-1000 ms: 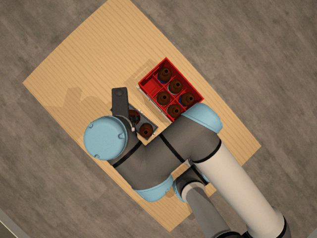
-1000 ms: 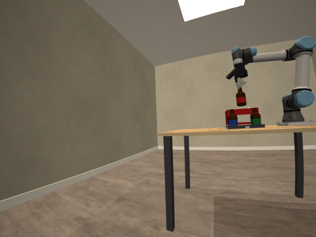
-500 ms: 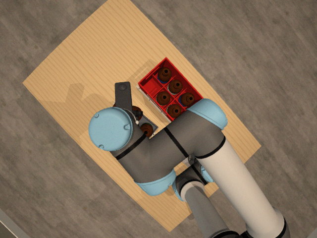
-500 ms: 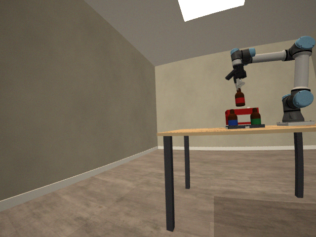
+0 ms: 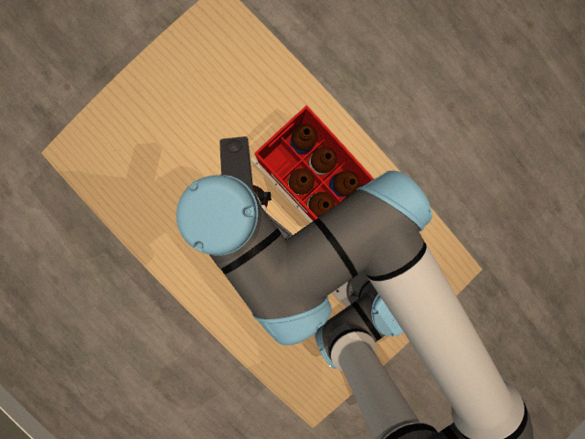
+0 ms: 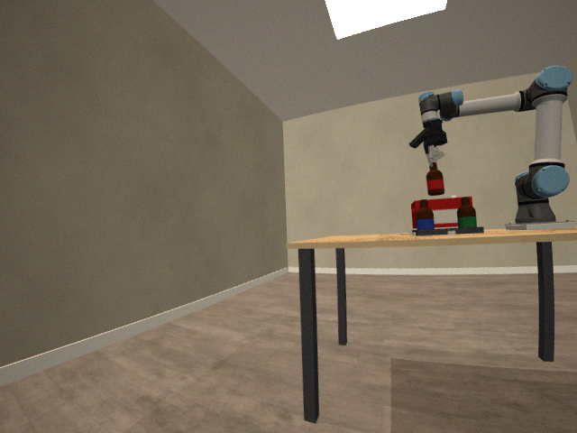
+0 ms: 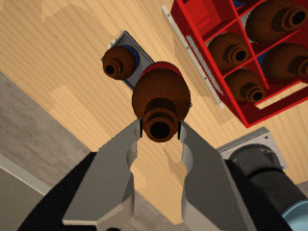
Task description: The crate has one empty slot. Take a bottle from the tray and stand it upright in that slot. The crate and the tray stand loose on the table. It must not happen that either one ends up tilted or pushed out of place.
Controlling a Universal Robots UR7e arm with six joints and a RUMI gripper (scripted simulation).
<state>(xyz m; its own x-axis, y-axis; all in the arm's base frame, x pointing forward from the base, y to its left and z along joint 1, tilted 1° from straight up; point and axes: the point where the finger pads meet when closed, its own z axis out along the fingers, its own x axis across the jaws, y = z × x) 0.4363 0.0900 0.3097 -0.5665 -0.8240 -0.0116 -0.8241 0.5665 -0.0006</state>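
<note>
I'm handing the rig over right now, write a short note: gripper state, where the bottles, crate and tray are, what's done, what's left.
Gripper: shut on the red bottle's neck, bottle hanging upright above the table.
Tray: blue bottle and green bottle standing on it.
Crate: five bottles in; corner slot empty.
Done: bottle picked and lifted.
Left: carry it over the slot, lower it, release.
</note>
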